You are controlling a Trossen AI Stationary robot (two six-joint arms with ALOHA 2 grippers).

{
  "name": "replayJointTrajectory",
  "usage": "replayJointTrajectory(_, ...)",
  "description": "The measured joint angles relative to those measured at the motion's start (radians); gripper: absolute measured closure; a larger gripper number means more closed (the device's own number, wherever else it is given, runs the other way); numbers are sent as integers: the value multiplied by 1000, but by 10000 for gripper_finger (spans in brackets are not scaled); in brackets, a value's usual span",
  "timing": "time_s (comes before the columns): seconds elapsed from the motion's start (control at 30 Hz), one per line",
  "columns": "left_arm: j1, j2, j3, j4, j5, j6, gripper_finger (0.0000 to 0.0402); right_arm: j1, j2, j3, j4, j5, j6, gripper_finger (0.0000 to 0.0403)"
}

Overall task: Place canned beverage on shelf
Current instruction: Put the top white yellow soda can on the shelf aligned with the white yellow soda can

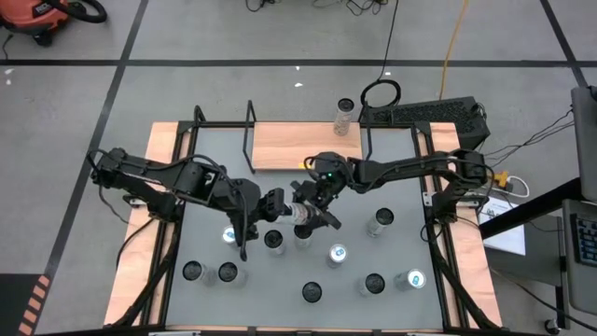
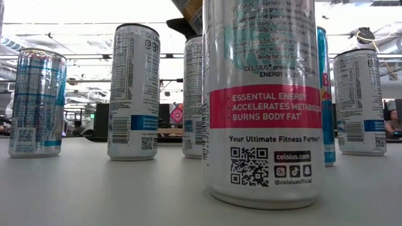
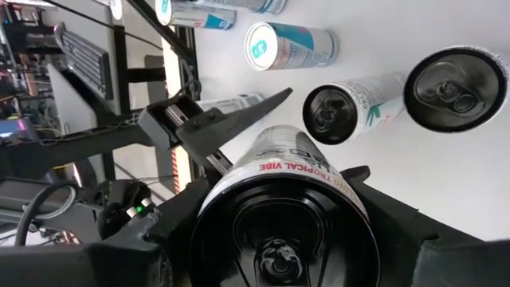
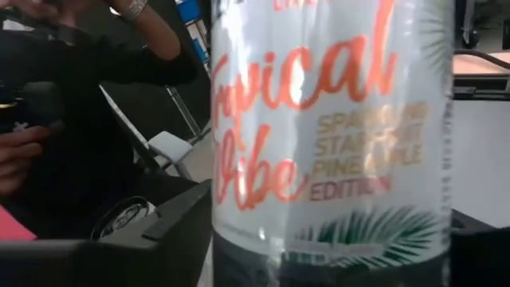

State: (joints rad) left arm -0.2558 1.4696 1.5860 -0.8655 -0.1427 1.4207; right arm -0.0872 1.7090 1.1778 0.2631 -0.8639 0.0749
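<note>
A white can [image 1: 306, 217] printed "Tropical Vibe" [image 4: 327, 135] hangs lying on its side above the table's middle. My left gripper [image 1: 278, 207] comes in from the table's left and is shut on it. From the far right comes my right gripper [image 1: 312, 198], open, with one finger [image 4: 171, 227] on each side of the can's wall. The shelf [image 1: 289, 145], a light-wood board with black rod ends, lies at the table's far edge. A can [image 1: 345, 117] stands by the shelf's far right corner. My left gripper pinches the can's round wall [image 3: 239, 171] between its two fingers, close to the dark end [image 3: 279, 239] that faces its wrist. The fingers lie along the can, which sticks out ahead of them, lifted clear of the table. My right gripper's fingers sit close against the can's wall [image 4: 231, 199]; I cannot tell whether they touch.
Several cans stand upright on the grey tabletop in front of and below the held can, among them one [image 1: 338, 254], one [image 1: 381, 222] and one [image 1: 228, 235]. A large Celsius can [image 2: 260, 100] stands right before the low camera. A person's hand [image 4: 24, 159] shows beyond the table.
</note>
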Motion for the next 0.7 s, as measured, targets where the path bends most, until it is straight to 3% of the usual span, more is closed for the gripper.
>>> replayJointTrajectory(0.27,0,0,2,20,-14,-68,153,-5,-6,0,-2,-10,5,199)
replayJointTrajectory(0.53,0,-2,1,52,-57,-185,100,-5,-21,-1,-13,-1,12,179)
replayJointTrajectory(0.7,1,-2,1,84,-94,-212,73,-5,-39,-2,-29,1,9,190)
